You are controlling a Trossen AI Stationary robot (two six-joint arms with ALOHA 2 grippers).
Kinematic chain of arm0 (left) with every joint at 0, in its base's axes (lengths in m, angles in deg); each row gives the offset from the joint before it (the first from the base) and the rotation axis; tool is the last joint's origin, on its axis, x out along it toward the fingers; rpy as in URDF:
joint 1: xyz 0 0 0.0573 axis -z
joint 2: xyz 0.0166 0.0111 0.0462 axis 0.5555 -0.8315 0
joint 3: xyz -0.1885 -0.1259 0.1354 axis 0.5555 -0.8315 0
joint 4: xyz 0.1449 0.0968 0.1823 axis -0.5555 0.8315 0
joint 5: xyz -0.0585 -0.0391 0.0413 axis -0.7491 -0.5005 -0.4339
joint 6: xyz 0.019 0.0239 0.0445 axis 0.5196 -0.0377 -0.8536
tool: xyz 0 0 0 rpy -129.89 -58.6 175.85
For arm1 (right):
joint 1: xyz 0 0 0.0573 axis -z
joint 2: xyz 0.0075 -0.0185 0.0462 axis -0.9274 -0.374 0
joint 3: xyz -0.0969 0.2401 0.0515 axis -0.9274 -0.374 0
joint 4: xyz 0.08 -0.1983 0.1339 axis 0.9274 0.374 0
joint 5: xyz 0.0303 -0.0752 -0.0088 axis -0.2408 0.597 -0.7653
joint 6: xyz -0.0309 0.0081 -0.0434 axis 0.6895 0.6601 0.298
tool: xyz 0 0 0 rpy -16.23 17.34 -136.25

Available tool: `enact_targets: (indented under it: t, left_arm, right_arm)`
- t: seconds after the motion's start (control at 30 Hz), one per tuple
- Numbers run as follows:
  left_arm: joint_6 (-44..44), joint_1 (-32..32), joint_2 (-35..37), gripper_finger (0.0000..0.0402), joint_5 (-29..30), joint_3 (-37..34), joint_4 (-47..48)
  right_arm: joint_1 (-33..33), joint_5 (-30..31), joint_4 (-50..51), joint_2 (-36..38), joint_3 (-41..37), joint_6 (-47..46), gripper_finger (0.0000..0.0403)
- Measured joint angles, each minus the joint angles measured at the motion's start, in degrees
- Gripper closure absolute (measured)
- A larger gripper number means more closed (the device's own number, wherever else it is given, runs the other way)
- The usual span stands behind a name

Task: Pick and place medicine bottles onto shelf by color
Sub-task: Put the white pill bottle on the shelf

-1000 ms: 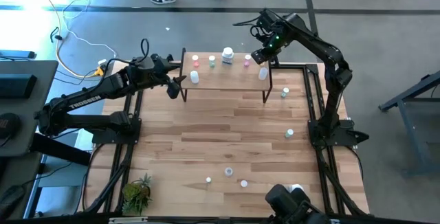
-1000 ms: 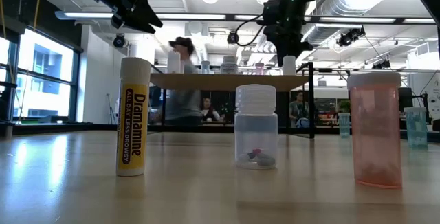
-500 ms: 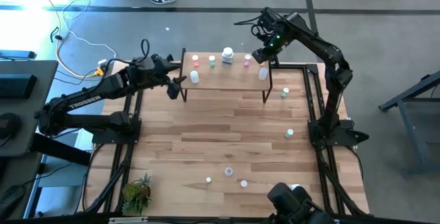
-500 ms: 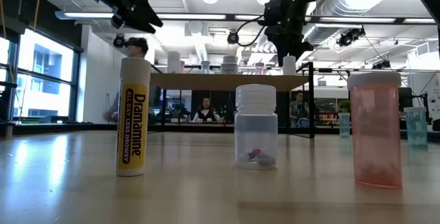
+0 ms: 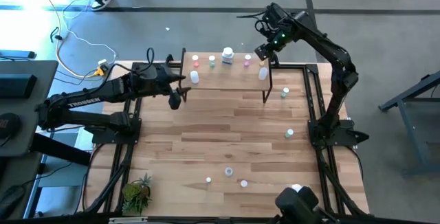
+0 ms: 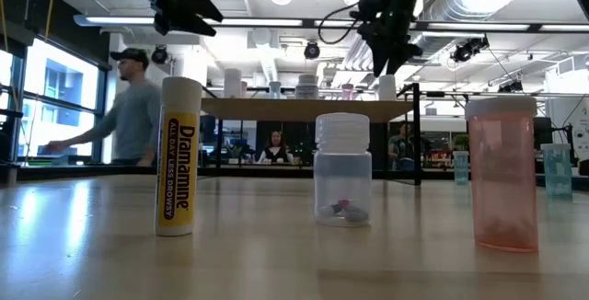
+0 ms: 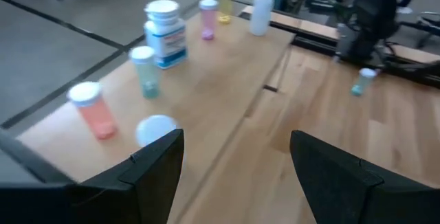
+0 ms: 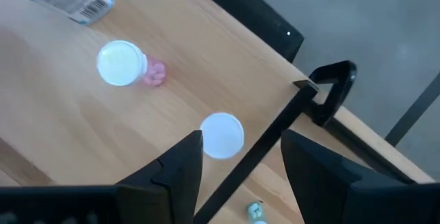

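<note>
Though seven medicine bottles [image 5: 227,56] already stand on the shelf [image 5: 223,78], several wait scattered on the table [image 5: 206,138], so the sorting looks about half done; every shelf bottle stands upright, long axis vertical; the right gripper [image 5: 263,50] hangs open above the shelf's right end, empty; the left gripper [image 5: 174,97] hovers open by its left end.

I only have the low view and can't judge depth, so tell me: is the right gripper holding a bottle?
Observer: No. The right gripper is open and empty, above a white-capped bottle standing on the shelf.
Operator: Which end of the shelf?
Observer: Its right end, as the high view shows.
Operator: And the left gripper?
Observer: The left gripper is open and empty, by the shelf's left front corner.
</note>
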Motion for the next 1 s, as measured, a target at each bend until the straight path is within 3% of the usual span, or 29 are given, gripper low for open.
enact_targets:
  t: [0.57,1.0]
  left_arm:
    - [6.6,15.8,-2.0,0.0145,0.0,0.0,-0.1]
    - [7.5,29.2,-10.4,0.0145,1.8,0.0,-2.2]
  right_arm:
    - [-5.7,0.0,-0.5,10.2,0.0,-5.5,0.0215]
    - [-18.8,0.0,-2.1,15.5,0.0,-14.4,0.0215]
